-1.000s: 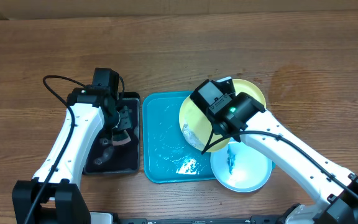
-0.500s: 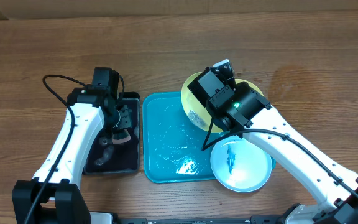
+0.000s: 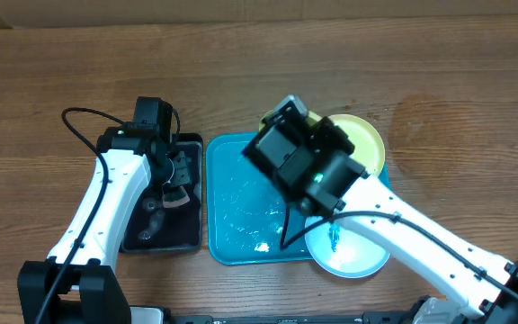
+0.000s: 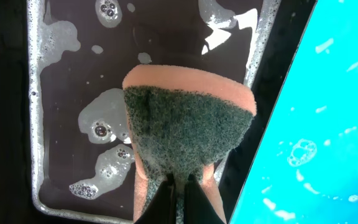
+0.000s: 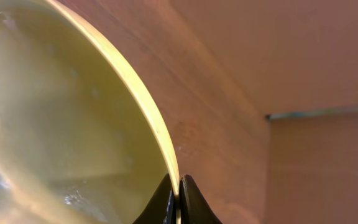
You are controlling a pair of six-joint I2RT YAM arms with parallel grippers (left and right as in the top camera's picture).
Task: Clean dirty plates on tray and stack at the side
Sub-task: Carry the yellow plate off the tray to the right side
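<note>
**Overhead view.**
- Turquoise tray [image 3: 232, 216]: on the wooden counter [image 3: 241, 63], at the middle of the near edge. Its floor is wet and glistening.
- Black tray [image 3: 147, 229]: just beside the turquoise tray's left rim, long sides parallel.
- Left arm [image 3: 106, 198]: reaches from the near left corner, its wrist over the black tray.
- Right arm [image 3: 403, 238]: reaches from the near right corner, its wrist over the middle of the turquoise tray's far side.
- Second yellow-green plate [image 3: 362, 142]: overlapping the tray's far right corner, partly hidden by the right wrist.
- Light blue plate [image 3: 358, 256]: at the tray's near right corner, with a dark teal smear [image 3: 334, 238] on its white centre. Whether it overlaps the rim cannot be told.

**Left wrist view.**
- Left claw [image 4: 180, 190]: pinched together on the sponge [image 4: 188, 121], an orange block with its dark green scouring face towards the camera.
- The sponge hangs above the black tray, which holds soapy water with patches of foam [image 4: 101, 171].
- The turquoise tray fills the right side, dotted with bubbles.

**Right wrist view.**
- Right claw [image 5: 179, 194]: clamped on the rim of the held yellow-green plate [image 5: 67, 124], fingertips nearly meeting.
- The plate's face is wet and fills the left half. Blurred wood tones lie behind it.
</note>
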